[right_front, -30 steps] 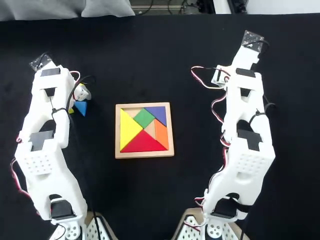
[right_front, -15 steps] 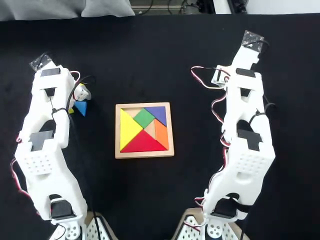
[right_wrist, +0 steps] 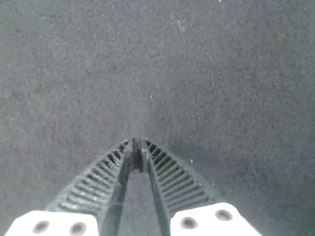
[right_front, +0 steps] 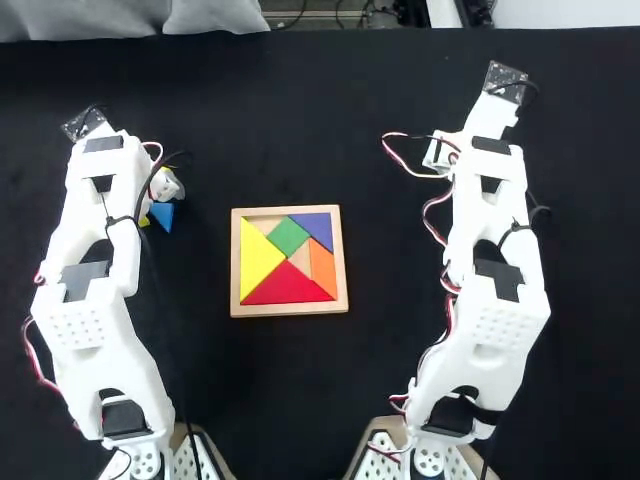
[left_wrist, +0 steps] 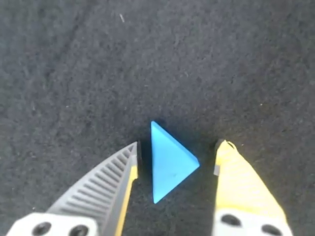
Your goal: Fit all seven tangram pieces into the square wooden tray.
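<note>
The square wooden tray lies at the table's middle. It holds yellow, red, green, dark blue and orange pieces, with a wood-coloured patch near the middle. A light blue triangle lies flat on the black cloth left of the tray. My left gripper stands open over it. In the left wrist view the blue triangle sits between the grey finger and the yellow finger, touching neither. My right gripper is shut, empty, above bare cloth.
The right arm stands folded at the right of the tray, the left arm at the left. Black cloth covers the table. Grey fabric lies past the far edge.
</note>
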Motion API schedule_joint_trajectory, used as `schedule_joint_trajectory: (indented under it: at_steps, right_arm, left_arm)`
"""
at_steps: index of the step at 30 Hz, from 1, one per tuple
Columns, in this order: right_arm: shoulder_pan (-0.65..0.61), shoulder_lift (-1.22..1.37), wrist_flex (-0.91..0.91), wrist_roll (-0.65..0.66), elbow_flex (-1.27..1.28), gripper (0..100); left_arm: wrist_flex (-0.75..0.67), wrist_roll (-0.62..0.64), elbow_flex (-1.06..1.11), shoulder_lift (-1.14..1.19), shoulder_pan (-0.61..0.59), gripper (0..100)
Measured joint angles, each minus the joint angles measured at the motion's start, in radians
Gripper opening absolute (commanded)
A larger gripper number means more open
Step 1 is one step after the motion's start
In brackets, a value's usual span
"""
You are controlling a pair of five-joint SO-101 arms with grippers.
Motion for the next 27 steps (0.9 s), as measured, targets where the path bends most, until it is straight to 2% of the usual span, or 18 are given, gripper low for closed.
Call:
schedule_joint_trajectory:
  at_steps: [4,27]
  right_arm:
    - [0.0,0.0,0.0,0.0,0.0,1.5]
    - [0.0,0.0,0.0,0.0,0.0,1.5]
  left_arm:
    - [0.0,0.0,0.0,0.0,0.0,19]
    - [0.0,0.005,0.0,0.0,0.0,20]
